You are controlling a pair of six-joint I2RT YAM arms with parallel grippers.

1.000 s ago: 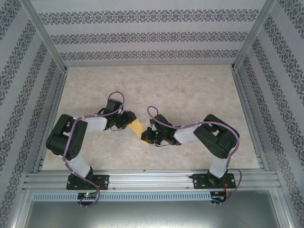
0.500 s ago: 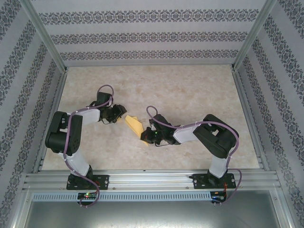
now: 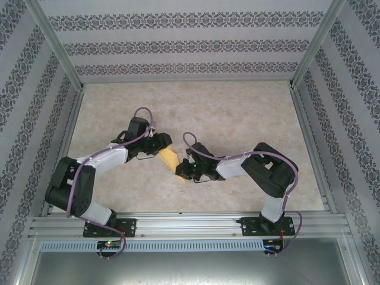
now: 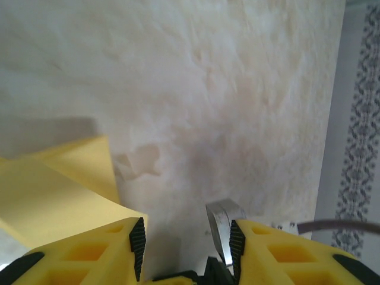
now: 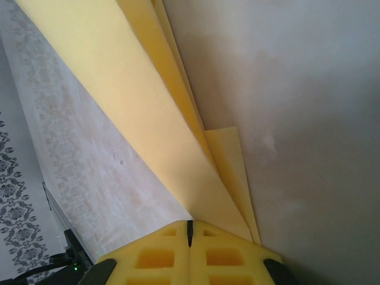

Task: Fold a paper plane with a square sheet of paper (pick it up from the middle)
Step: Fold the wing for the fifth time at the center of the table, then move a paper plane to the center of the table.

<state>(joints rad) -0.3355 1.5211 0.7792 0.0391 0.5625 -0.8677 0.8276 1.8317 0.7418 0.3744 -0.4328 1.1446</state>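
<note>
Back toward the middle has come the left arm, which half a second ago was drawn off with a bare strip of table between it and the paper; its elbow now sits lower and further to its own side, and the left gripper [image 3: 159, 144] is right up against the far end of the folded yellow paper [image 3: 170, 158]. The right arm has not budged over the same stretch. From above, the paper lies as a short slanted strip on the pale marbled table [image 3: 237, 113], between the two grippers and near the middle of the near half, with the right gripper [image 3: 181, 171] at its nearer, lower end. Seen from the right wrist, that claw's two yellow fingers [image 5: 160, 258] are pressed together so that only a thin dark seam shows, and the paper's layers slant down past the seam and under the right-hand finger, so it is pressing on the paper near one end (several overlapping folds fan away from the fingers, one long edge lifted off the table). In the left wrist view, the left claw's fingers [image 4: 89, 255] stand partly apart with only table between their black pads; the paper [image 4: 53, 196] lies to the outside of one finger, just beside it, not between the two. Whether it touches that finger I cannot tell.
</note>
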